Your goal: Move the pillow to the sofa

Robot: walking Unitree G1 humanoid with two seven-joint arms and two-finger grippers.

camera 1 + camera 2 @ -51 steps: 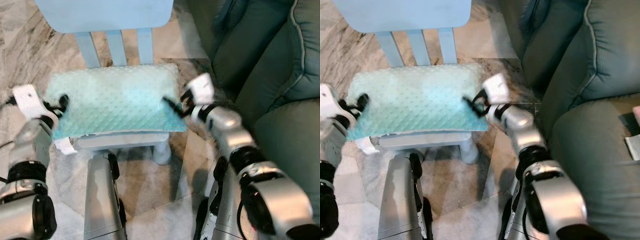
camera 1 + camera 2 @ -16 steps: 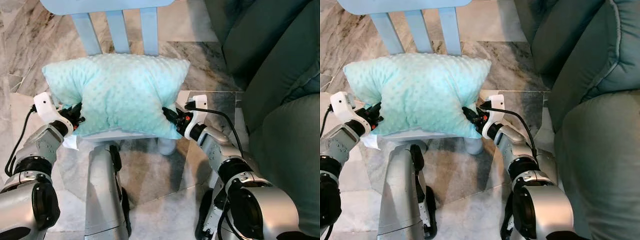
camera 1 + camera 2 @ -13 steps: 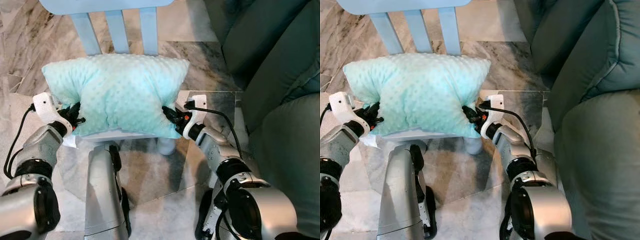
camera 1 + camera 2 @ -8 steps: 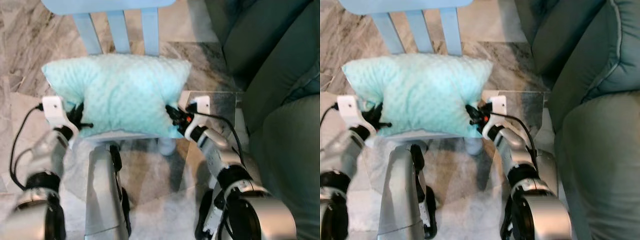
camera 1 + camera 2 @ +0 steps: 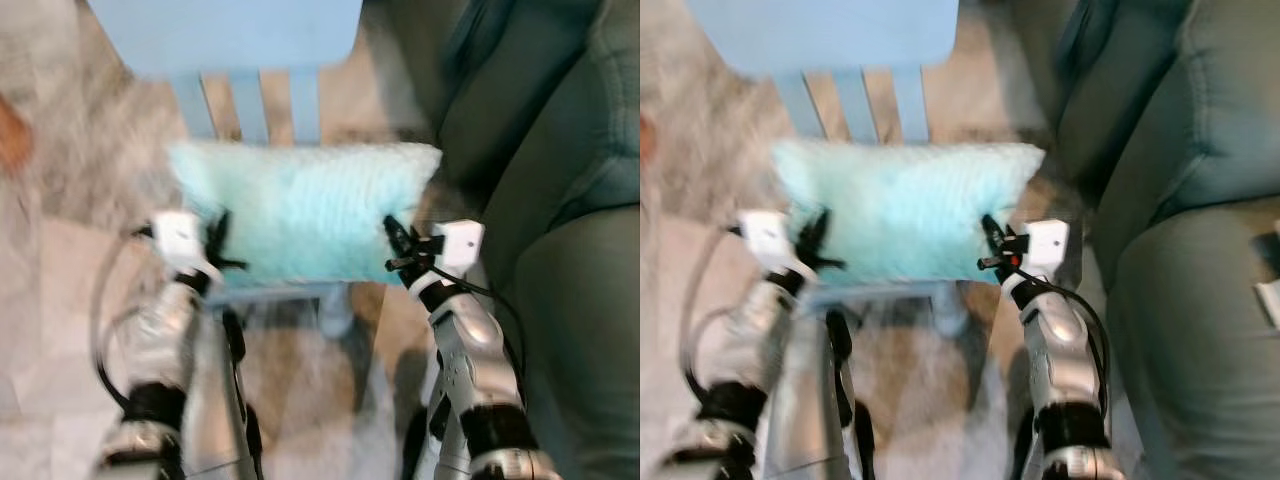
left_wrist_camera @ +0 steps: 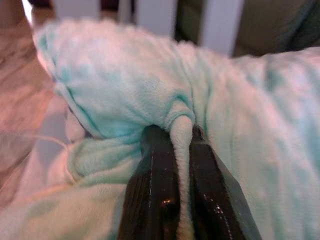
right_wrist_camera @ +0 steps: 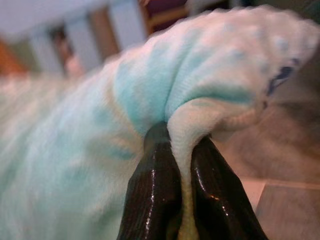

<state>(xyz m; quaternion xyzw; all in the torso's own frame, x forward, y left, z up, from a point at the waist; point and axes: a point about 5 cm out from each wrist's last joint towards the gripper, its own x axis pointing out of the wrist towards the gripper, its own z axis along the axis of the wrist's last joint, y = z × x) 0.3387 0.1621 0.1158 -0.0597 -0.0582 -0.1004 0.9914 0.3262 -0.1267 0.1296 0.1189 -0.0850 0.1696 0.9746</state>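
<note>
A mint-green dotted pillow is held between my two arms over the seat of a small light-blue chair. My left gripper is shut on the pillow's left edge, with a fold of fabric pinched between its black fingers. At the pillow's right edge my right gripper is shut on another fold. The dark green sofa rises on the right, and its seat cushion lies close beside my right arm. Both head views are blurred.
Marble floor tiles spread on the left and below the chair. The chair's back slats stand just behind the pillow. A pale object lies on the sofa seat at the far right edge.
The whole picture has shifted and blurred, so the camera is moving. The pillow has moved nearer the sofa, both grippers still pinching its ends.
</note>
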